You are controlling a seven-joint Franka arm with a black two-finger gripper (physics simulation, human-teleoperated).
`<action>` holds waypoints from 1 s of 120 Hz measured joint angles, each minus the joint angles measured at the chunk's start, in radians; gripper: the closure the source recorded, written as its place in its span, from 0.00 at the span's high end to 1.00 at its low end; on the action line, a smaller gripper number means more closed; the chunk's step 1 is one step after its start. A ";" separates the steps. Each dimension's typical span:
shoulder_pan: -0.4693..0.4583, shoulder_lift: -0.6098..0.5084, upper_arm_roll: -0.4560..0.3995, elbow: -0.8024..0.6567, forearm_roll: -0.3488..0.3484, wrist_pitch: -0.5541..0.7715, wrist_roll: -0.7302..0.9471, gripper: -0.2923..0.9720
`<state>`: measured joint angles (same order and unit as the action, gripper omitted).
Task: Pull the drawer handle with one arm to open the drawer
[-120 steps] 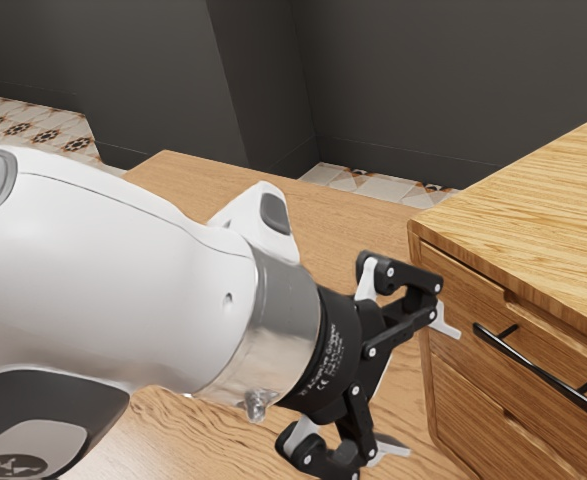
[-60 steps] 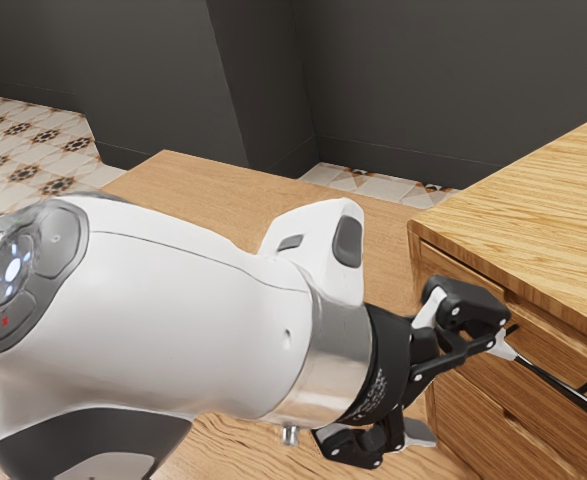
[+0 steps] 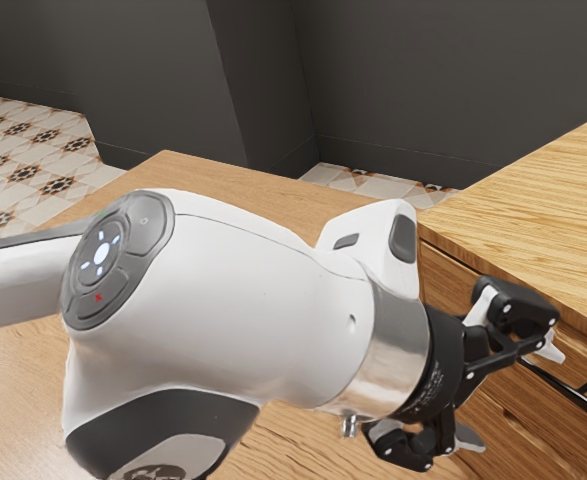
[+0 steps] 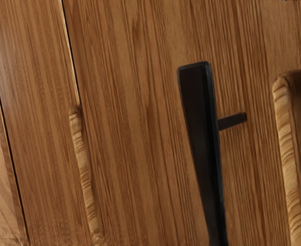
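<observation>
Exterior view: the hand (image 3: 511, 396) stands wide, one finger above the drawer handle (image 3: 573, 392) and one below it. Neither finger is seen pressing on the bar, so nothing is gripped yet. The hand is close up against the handle, at the end nearer the arm rather than at the middle.

On the wrist view the drawer handle (image 4: 204, 154) is a thin black bar with its free end in sight and one mounting post (image 4: 232, 120) just beside that end. It runs at a slant across the view, so the hand seems a little twisted against it.

Behind the handle lies the drawer (image 3: 453, 285), its front looking flush with the cabinet (image 3: 543, 200), so I judge it unopened. The counter (image 3: 203, 175) is close above the handle, beside the hand.

From here the main risk is a poor grip.
- **Slipping off the end:** closing this near the bar's end could let the fingers slide off once the pull starts.
- **Fouling the post:** closing on the post could leave only one finger on the bar.
- **Jamming:** any further advance may press the fingertips into the drawer front behind the handle.
- **Skewed pull:** with the hand twisted, the pull may act sideways and bind the drawer, or pry the fingers loose.
</observation>
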<state>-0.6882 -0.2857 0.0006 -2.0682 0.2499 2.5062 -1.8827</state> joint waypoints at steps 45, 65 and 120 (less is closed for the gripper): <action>0.015 0.037 0.001 0.003 -0.039 0.005 -0.031 0.76; 0.019 0.038 0.001 0.003 -0.041 0.006 -0.039 0.76; 0.019 0.031 0.001 0.001 -0.028 -0.056 -0.044 0.76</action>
<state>-0.6696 -0.2547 0.0017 -2.0671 0.2219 2.4501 -1.9270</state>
